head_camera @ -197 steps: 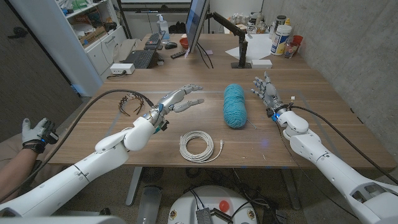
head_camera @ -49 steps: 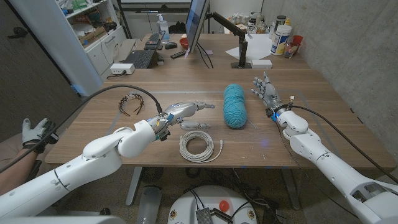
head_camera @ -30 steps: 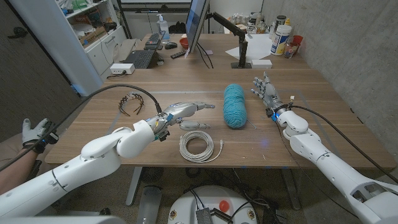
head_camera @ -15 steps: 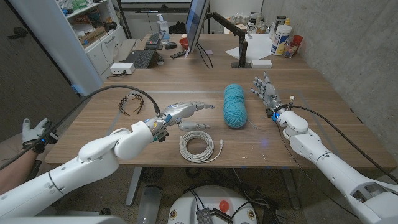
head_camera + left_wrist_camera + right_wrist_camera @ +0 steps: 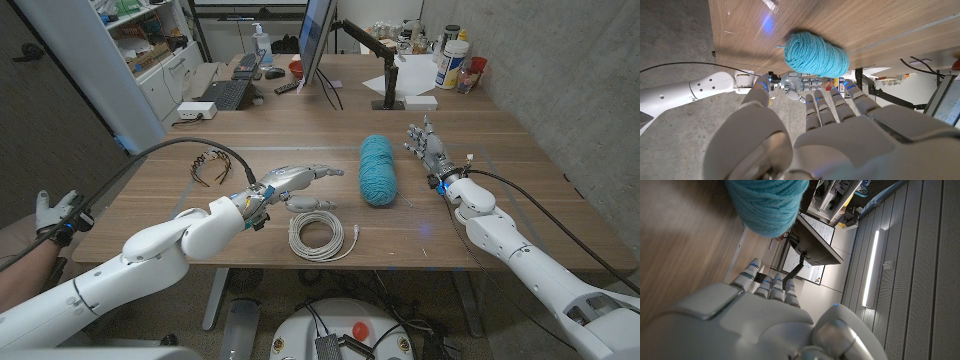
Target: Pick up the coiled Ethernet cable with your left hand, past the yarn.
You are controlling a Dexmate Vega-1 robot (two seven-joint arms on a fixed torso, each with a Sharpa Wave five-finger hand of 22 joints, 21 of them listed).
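My left robot hand (image 5: 296, 178) holds nothing. Its fingers (image 5: 322, 171) are stretched out and slightly apart, pointing toward the teal yarn (image 5: 378, 170), with the thumb lower and nearer the coil. The hand hovers well above the table (image 5: 300, 130). In the left wrist view the palm side of my left robot hand (image 5: 805, 135) fills the lower part, fingers straight and side by side, reaching toward the yarn (image 5: 816, 55).

My left arm (image 5: 170, 245) comes in low from the bottom left corner and runs across the table's near edge, the forearm angled toward the middle of the table.

The coiled Ethernet cable (image 5: 317, 235), white and wound in a flat ring, lies on the table near its front edge. It sits just beside my left robot hand, on the near side of it, and nearer to me than the yarn. The hand does not grip it.

My right robot hand (image 5: 428, 148) stands to the right of the yarn, well apart from the cable, fingers extended and loosely spread, holding nothing. The right wrist view shows its palm side with the fingers straight and close together, the yarn (image 5: 767, 205) beyond them.

A dark hairband (image 5: 211, 166) lies on the table left of my left robot hand.
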